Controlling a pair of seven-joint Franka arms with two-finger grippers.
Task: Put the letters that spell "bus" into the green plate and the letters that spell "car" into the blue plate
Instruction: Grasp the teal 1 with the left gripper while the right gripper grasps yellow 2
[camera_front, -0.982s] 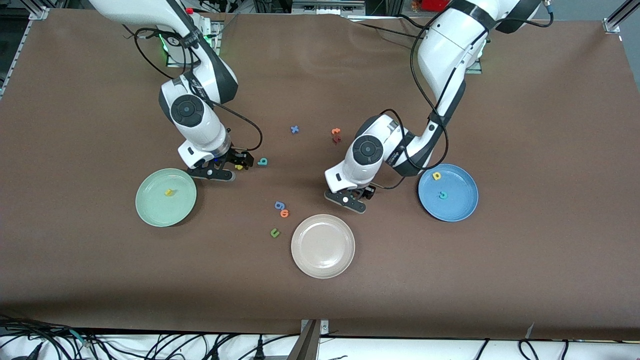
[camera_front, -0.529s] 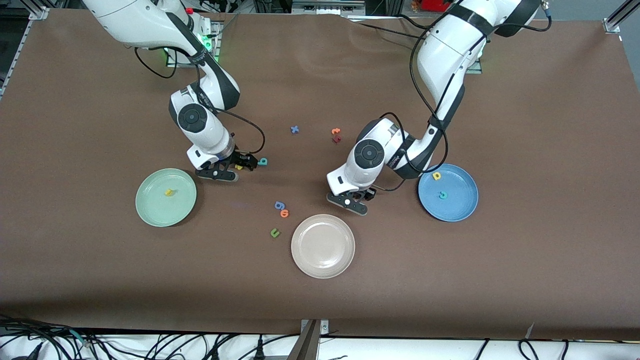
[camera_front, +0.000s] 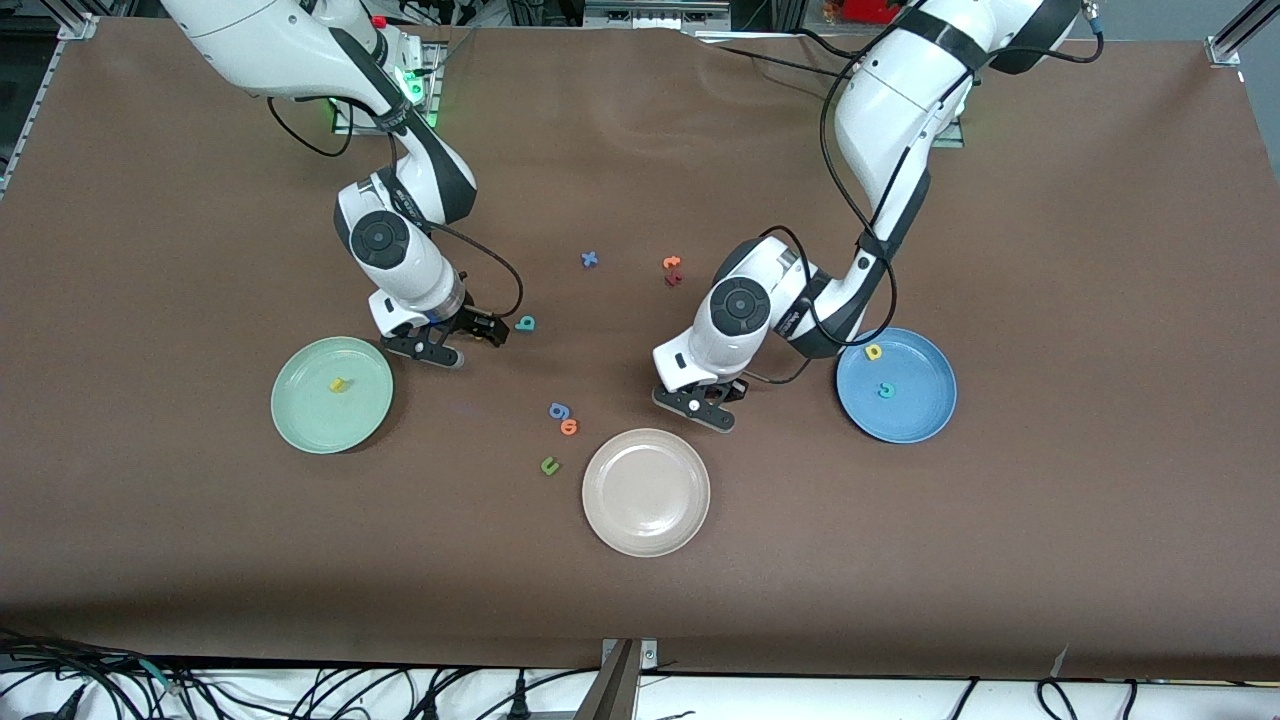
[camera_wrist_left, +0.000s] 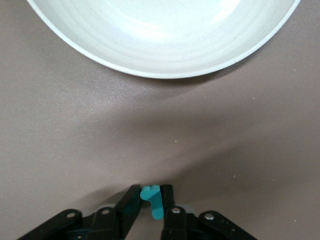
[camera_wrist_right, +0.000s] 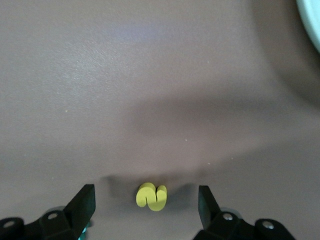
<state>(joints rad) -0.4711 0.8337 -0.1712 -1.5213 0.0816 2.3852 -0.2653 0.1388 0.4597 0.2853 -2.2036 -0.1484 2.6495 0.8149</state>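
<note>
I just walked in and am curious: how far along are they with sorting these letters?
About a quarter of the way. Done: yellow u in the green plate; yellow a and teal c in the blue plate. In hand: left gripper shut on the teal r; right gripper open around the yellow s. Left: teal b and several others, on the table.
</note>
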